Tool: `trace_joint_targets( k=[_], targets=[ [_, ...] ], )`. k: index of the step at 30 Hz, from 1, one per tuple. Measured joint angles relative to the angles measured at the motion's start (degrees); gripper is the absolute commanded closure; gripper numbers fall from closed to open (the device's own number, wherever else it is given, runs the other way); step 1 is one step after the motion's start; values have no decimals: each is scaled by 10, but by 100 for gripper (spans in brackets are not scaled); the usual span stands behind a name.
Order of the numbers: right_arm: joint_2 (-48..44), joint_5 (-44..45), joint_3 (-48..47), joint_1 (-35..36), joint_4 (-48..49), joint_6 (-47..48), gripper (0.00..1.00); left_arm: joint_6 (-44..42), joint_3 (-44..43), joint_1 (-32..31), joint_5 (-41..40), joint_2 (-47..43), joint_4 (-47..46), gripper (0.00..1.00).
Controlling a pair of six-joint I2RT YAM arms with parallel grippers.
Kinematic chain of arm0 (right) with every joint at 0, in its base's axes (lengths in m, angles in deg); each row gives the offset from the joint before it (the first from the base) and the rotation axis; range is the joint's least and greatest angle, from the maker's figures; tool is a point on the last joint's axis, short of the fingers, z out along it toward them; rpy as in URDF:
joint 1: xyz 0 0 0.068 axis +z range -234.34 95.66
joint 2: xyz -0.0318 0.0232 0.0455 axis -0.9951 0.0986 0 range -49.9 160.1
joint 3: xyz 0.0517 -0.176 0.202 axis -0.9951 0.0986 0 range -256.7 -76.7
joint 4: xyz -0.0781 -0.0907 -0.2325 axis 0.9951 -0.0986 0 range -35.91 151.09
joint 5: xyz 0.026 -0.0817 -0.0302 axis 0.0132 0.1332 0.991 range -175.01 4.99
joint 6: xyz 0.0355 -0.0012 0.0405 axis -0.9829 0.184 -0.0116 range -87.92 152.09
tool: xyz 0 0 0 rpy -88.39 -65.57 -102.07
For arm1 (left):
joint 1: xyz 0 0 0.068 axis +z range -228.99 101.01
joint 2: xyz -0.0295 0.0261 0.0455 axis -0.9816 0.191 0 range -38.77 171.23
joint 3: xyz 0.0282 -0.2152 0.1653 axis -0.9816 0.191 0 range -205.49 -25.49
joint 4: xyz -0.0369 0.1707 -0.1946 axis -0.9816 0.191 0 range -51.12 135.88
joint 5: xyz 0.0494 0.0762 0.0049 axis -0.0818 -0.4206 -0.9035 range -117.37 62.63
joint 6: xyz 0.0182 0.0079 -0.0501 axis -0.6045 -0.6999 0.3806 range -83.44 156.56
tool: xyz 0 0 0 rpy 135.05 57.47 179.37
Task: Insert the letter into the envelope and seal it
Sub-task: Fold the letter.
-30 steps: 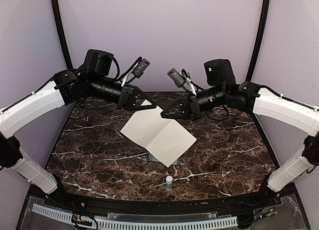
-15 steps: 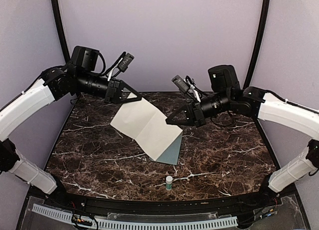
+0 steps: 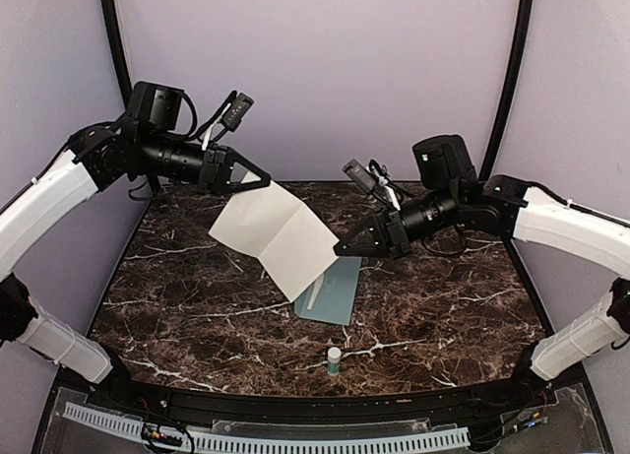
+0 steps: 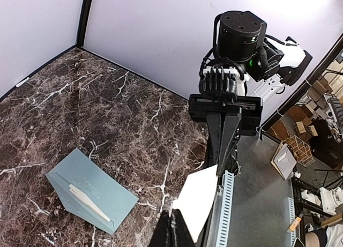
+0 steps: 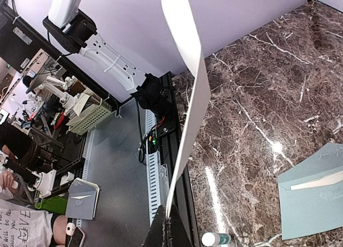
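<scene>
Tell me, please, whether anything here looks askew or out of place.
Nothing damaged. The creased white paper sheet hangs slanted in mid-air, pinched between the left gripper and right gripper; the pale teal paper envelope lies skewed on the dark marble table.

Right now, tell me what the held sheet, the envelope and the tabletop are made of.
Sheet: thin matte white paper, creased and sagging. Envelope: matte teal paper, flat with crisp edges. Tabletop: glossy dark marble look, white veins and glare; possibly laminate.
</scene>
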Motion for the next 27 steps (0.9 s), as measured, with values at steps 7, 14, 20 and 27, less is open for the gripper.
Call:
trace_joint_targets(
  k=[7, 14, 20, 27],
  targets=[
    [-8, 13, 7, 0, -12, 0, 99, -5, -3, 5, 0, -2, 9, 100],
    [-10, 56, 2, 0, -57, 20, 45, -6, -3, 5, 22, -2, 20, 100],
    [-17, 103, -16, 0, -69, 32, 27, -5, -3, 5, 54, -2, 23, 100],
    [-1, 117, -47, 3, -50, 40, 27, 0, -3, 5, 87, -1, 21, 100]
  ],
)
